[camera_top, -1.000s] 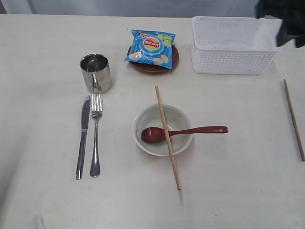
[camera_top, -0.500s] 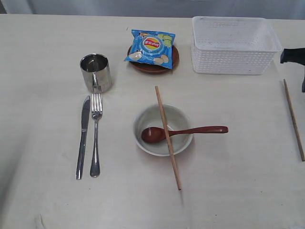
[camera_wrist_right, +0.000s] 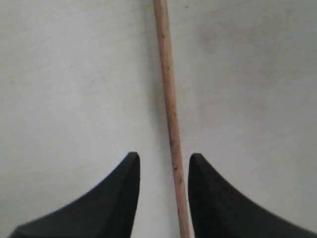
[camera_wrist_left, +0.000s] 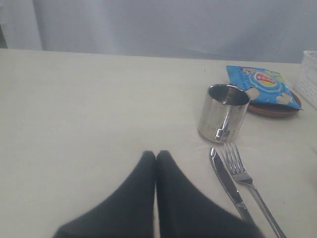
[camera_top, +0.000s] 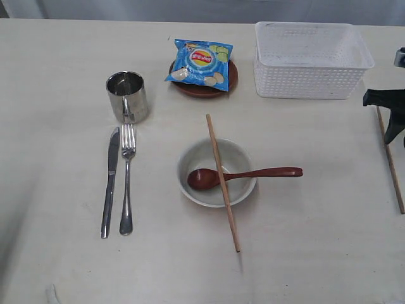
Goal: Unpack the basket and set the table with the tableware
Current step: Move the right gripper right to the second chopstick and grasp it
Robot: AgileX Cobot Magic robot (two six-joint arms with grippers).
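The white basket [camera_top: 310, 60] stands empty at the back right of the cream table [camera_top: 304, 240]. A white bowl [camera_top: 216, 172] in the middle holds a reddish-brown wooden spoon [camera_top: 253, 174], and one chopstick [camera_top: 222, 182] lies across it. A second chopstick [camera_top: 392, 163] lies at the far right. My right gripper [camera_top: 387, 114] hovers over its far end, open, with the stick [camera_wrist_right: 171, 119] between the fingers, untouched. The steel cup [camera_top: 127, 96], knife [camera_top: 110, 182] and fork [camera_top: 127, 178] are at the left. My left gripper [camera_wrist_left: 155, 156] is shut on nothing, raised well above the table.
A blue chips bag [camera_top: 200, 62] lies on the brown round plate [camera_top: 204, 85] at the back middle. The cup [camera_wrist_left: 223, 113] and fork [camera_wrist_left: 250, 183] show beside the left gripper in the left wrist view.
My right gripper has come down from the back right corner, past the basket, to the far end of the right-hand chopstick. Nothing on the table has moved.
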